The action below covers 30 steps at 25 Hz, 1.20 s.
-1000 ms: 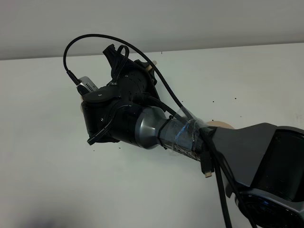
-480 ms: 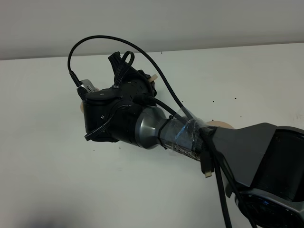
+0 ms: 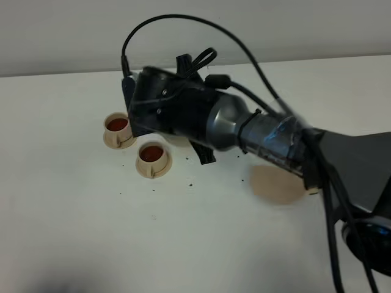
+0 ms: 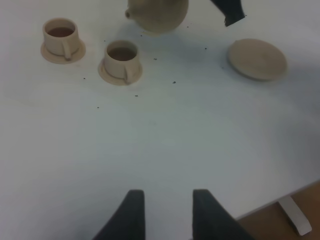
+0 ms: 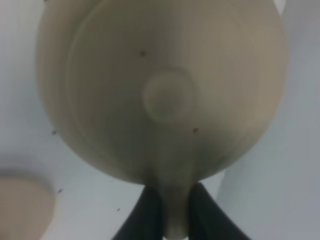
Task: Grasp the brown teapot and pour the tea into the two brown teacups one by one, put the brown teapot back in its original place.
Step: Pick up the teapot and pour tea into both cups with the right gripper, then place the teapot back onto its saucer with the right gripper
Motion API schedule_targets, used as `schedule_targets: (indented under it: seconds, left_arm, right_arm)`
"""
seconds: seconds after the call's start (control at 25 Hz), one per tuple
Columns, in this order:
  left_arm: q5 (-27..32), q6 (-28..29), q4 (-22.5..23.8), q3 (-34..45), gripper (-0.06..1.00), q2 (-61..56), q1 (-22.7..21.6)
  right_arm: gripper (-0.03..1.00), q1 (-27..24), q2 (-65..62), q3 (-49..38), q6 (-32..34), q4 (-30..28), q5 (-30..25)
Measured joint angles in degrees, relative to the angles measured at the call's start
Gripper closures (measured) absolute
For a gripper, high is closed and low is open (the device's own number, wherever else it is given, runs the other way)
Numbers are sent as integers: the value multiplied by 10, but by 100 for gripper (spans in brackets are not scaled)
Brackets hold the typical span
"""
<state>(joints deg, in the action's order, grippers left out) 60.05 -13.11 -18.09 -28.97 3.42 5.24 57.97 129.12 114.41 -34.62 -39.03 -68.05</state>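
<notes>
Teapot [image 4: 157, 15] hanging by handle in right end effector [image 5: 170, 210], fingers clamped; clay, heavy-ish, fragile. Left end effector [image 4: 164, 212] sitting open, empty.

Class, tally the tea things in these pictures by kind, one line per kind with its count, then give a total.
Teapot: 1
Teacups, both with reddish-brown tea inside: 2
Small cup saucers: 2
Larger bare saucer: 1
Total: 6
</notes>
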Motion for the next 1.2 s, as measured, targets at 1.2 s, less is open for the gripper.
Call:
schedule_targets:
  seconds: [1.2]
  left_arm:
    - [0,0,0,0,69,0,0]
  right_arm:
    - [86,-108,-5,1,-165,347,-19]
